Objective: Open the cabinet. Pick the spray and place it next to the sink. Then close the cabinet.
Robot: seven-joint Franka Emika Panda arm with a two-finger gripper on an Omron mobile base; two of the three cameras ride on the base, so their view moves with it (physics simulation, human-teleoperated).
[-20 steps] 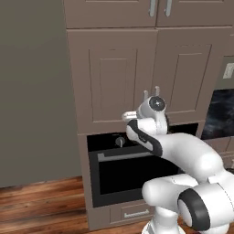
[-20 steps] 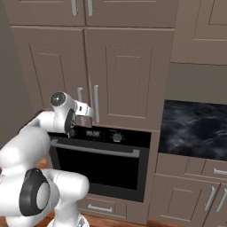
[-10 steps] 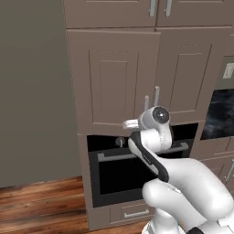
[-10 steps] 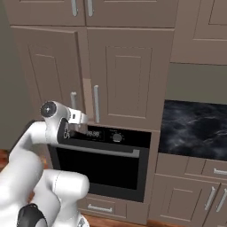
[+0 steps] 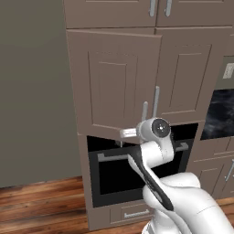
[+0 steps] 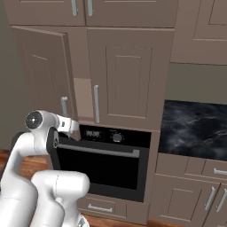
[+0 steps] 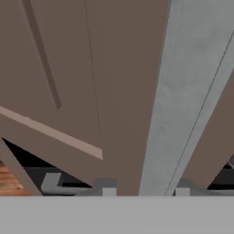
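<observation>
The cabinet (image 6: 128, 75) is a tall grey-brown two-door unit above the oven. Its left door (image 5: 114, 82) (image 6: 42, 80) stands partly swung out, and a strip of tan interior (image 6: 82, 95) shows behind it. My gripper (image 6: 71, 128) (image 5: 130, 133) is at the lower end of that door's silver bar handle (image 6: 64, 106) (image 5: 145, 112). In the hand view the handle (image 7: 183, 105) runs up between my fingertips (image 7: 105, 185), and my gripper (image 7: 144, 187) is open around it. The right door's handle (image 6: 96, 104) is untouched. The spray is hidden. The sink is out of view.
A black oven (image 6: 106, 164) (image 5: 132, 173) sits right under the cabinet, with a drawer below it. Shorter doors (image 5: 151, 11) are above. A dark marble surface (image 6: 195, 128) and lower cabinets lie to the right. A grey wall (image 5: 32, 91) and wood floor (image 5: 41, 201) are to the left.
The left cabinet door went from closed to partly open, swinging out toward me. My hand came back and down with the handle.
</observation>
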